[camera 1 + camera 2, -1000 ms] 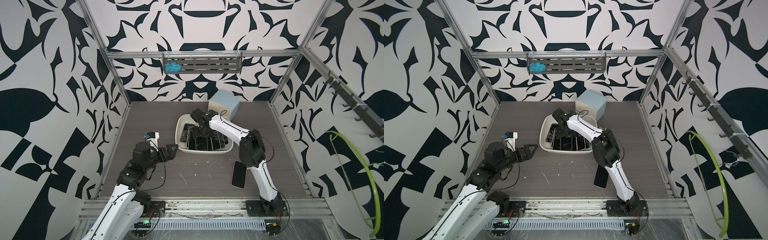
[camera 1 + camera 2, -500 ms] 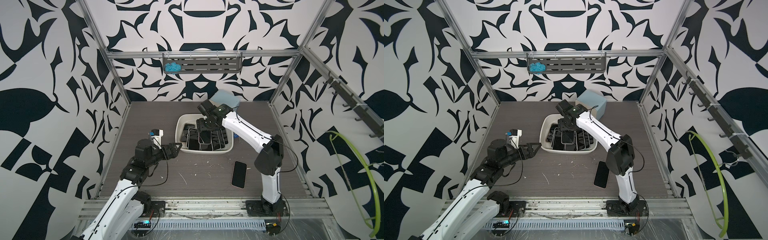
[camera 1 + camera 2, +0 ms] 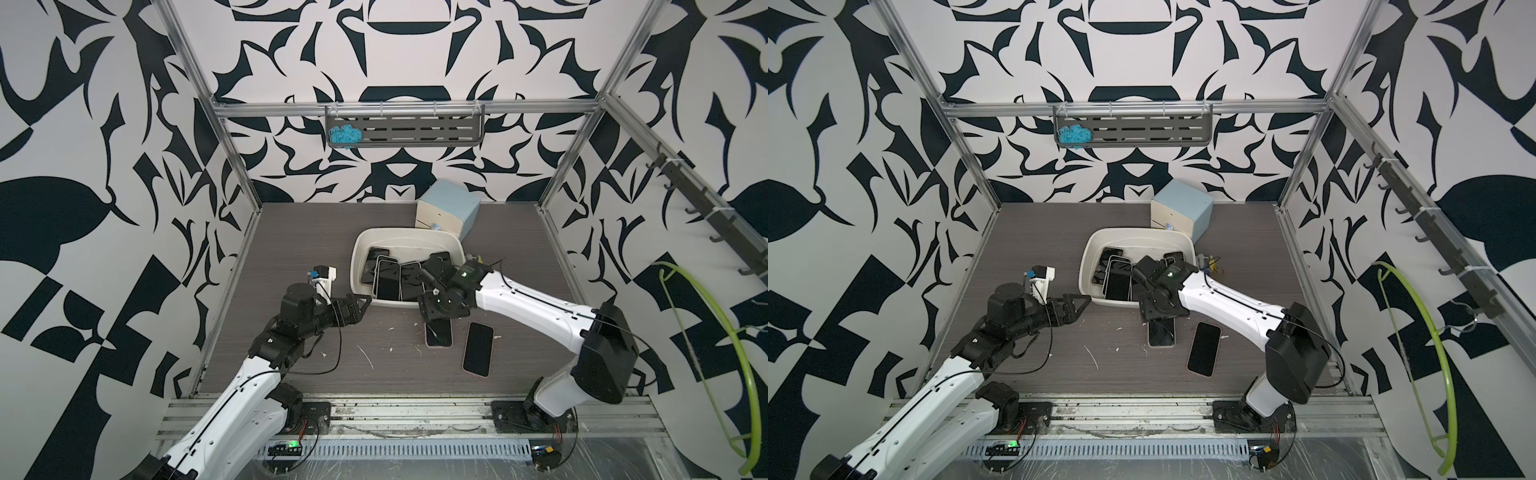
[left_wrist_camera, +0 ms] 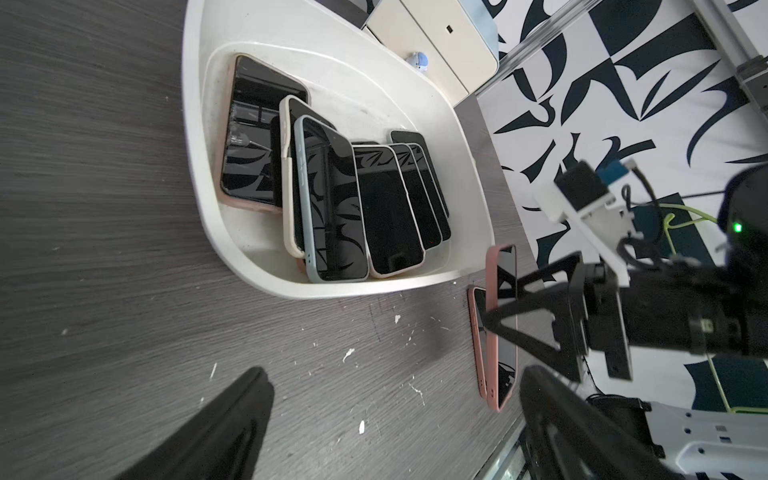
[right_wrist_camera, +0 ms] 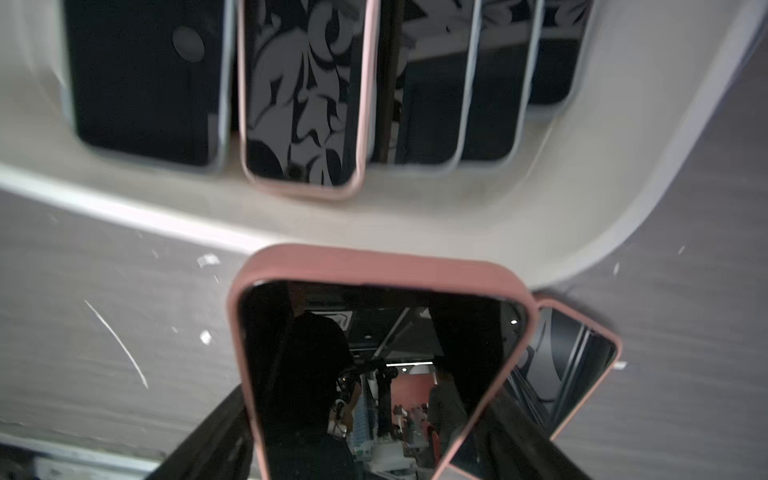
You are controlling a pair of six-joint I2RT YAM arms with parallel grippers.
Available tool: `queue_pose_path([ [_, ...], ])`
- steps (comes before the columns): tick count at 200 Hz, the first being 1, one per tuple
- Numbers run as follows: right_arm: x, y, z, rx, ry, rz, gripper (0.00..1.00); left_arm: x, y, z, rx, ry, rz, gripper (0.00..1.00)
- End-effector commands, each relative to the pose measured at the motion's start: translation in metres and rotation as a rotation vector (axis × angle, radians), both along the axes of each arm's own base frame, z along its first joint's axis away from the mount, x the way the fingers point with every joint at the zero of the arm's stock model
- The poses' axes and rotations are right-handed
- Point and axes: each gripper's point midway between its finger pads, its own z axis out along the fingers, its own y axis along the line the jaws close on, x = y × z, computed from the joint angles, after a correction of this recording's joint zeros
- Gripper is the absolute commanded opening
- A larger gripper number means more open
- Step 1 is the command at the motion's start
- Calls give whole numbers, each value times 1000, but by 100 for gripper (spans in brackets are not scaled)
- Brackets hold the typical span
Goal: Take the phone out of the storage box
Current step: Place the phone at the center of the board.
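Your right gripper is grasping the pink-cased phone, holding it just outside the storage box, over the surface, beside another phone lying flat. Your left gripper is hanging released, jaws wide apart, near the box's corner; more phones are sitting inside.

Pink-cased phone, gripped, screen up, just outside off-white storage box
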Motion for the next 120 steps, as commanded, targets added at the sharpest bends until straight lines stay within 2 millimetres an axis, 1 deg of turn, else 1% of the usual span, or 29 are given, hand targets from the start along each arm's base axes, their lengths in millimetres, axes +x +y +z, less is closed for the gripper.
queue_pose_path([
  [1,-11,5,-1,61,-29,-43,61,-2,4,0,3,-16,19,100],
  [10,-17,3,-10,55,-15,-49,61,-4,5,-1,6,-20,19,100],
  [37,-25,4,-33,53,17,-64,61,-7,8,-3,8,-18,28,100],
  [82,-27,-5,-60,1,35,-84,63,-11,12,-6,20,-3,37,100],
  [95,-27,-7,-66,-21,43,-76,67,-11,13,-6,24,-6,43,100],
  [120,-27,-8,-73,-50,54,-66,82,-9,14,-4,33,-11,51,100],
])
